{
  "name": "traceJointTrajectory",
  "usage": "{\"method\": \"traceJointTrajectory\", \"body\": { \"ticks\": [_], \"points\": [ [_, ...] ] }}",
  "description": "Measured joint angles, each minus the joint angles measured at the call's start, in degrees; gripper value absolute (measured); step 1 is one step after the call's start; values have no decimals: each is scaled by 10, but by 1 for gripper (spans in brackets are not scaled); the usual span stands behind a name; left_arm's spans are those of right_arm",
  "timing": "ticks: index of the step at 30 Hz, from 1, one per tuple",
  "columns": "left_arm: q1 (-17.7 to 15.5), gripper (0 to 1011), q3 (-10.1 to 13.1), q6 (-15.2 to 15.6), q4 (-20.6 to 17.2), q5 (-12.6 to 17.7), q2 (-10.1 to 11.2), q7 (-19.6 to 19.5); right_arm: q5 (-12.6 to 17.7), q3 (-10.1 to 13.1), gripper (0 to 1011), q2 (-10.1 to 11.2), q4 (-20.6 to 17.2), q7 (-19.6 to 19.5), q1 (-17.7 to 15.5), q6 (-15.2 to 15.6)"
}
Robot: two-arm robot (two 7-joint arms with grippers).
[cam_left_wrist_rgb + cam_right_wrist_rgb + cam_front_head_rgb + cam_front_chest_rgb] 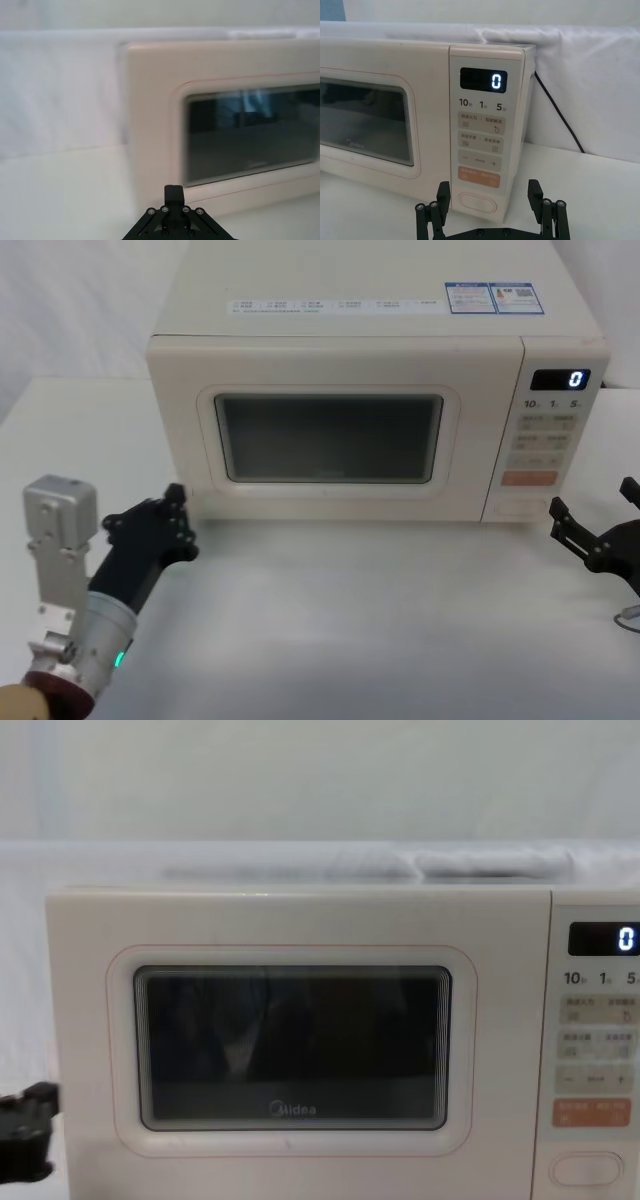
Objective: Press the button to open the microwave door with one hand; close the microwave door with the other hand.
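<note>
The right gripper (491, 200), black and angular, hovers with jaws apart just in front of the wide cream pill-shaped button (477, 202), which lies sideways at the control panel's foot, nothing between them. The left gripper (165, 523), jaws together, moves above the white worktop (350, 620) by the shut cream microwave door (330, 435).
</note>
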Motion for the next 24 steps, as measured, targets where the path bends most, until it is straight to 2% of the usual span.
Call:
{"method": "traceJointTrajectory", "body": {
  "ticks": [4, 13, 20, 24],
  "points": [
    [2, 0, -19, -13, 21, 0, -10, 4, 0, 0, 1002, 0, 0, 0, 0, 0],
    [-7, 0, -40, -43, 63, 2, -28, -4, 0, 0, 1002, 0, 0, 0, 0, 0],
    [-15, 0, -55, -42, 79, 5, -37, -4, 0, 0, 1002, 0, 0, 0, 0, 0],
    [-18, 0, -62, -31, 85, 13, -45, -1, 0, 0, 1002, 0, 0, 0, 0, 0]
  ]
}}
